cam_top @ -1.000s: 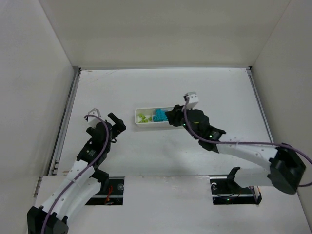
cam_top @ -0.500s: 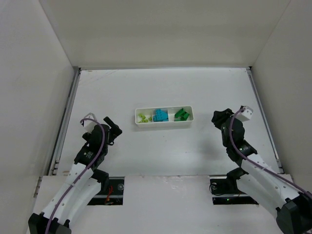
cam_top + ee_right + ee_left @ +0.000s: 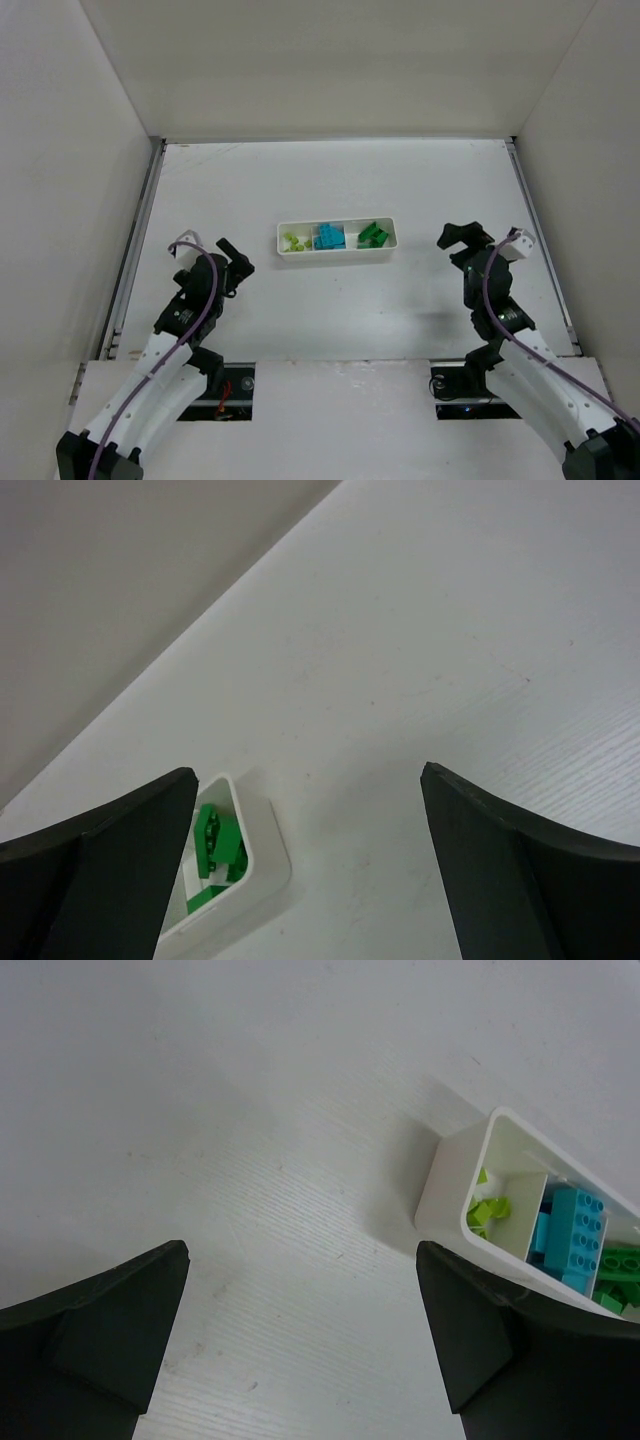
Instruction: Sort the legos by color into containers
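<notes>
The containers are three compartments of one long white tray (image 3: pixel 385 247) at the table's middle. Pale yellow-green legos (image 3: pixel 293 240) fill its left compartment, cyan legos (image 3: pixel 329 237) the middle one, dark green legos (image 3: pixel 373 235) the right one. My left gripper (image 3: pixel 237 260) hovers left of the tray, open and holding nothing. In the left wrist view the gripper (image 3: pixel 302 1255) faces bare table, with the tray's end wall (image 3: pixel 448 1190) and yellow-green legos (image 3: pixel 488 1210) beyond the right finger. My right gripper (image 3: pixel 463 238) stands right of the tray, open and holding nothing. The right wrist view shows this gripper (image 3: pixel 308 775) beside the tray's rim (image 3: pixel 268 852) and the green legos (image 3: pixel 215 842).
White walls enclose the table on the left, back and right. A metal rail (image 3: pixel 135 245) runs along the left edge and another (image 3: pixel 535 230) along the right. The arm bases sit at the near edge.
The right arm has drawn back from over the tray's right end to the table's right side, and its gripper has opened. The left arm pulled back slightly and stays open.
</notes>
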Controlling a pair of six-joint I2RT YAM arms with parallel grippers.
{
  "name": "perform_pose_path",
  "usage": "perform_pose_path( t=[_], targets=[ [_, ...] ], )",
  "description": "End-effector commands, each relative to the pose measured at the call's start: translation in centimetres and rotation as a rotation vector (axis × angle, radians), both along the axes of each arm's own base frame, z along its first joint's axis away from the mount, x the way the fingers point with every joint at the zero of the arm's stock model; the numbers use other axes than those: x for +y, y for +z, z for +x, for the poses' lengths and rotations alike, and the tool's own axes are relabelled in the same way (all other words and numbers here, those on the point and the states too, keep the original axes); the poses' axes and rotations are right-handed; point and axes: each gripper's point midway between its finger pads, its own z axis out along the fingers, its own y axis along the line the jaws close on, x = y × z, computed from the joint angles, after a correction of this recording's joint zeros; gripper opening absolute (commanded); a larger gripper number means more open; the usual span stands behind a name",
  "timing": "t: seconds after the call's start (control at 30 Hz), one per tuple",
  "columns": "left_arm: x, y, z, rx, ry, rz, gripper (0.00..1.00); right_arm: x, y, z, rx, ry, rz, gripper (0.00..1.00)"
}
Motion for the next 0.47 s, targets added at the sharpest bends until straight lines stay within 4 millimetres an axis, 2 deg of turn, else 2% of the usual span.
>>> perform_pose_path(
  t=[0.0, 0.23, 0.37, 0.43],
  targets=[
    [-0.9, 1.1, 0.7, -0.042, -0.011, -0.047, 1.0, -0.9, 0.7, -0.4, -0.028, -0.038, -0.008, 1.0],
    [-1.1, 0.6, 0.8, -0.033, -0.018, -0.04, 1.0, -1.7, 0.5, -0.8, 0.006, -0.075, -0.038, 1.0],
    [-1.0, 0.6, 0.8, -0.023, -0.012, -0.031, 1.0, 0.0, 0.0, -0.9, 0.015, -0.029, -0.004, 1.0],
    [-0.9, 0.5, 0.8, -0.022, -0.013, -0.023, 1.0, 0.2, -0.6, -1.0, 0.025, -0.035, -0.007, 1.0]
  ],
)
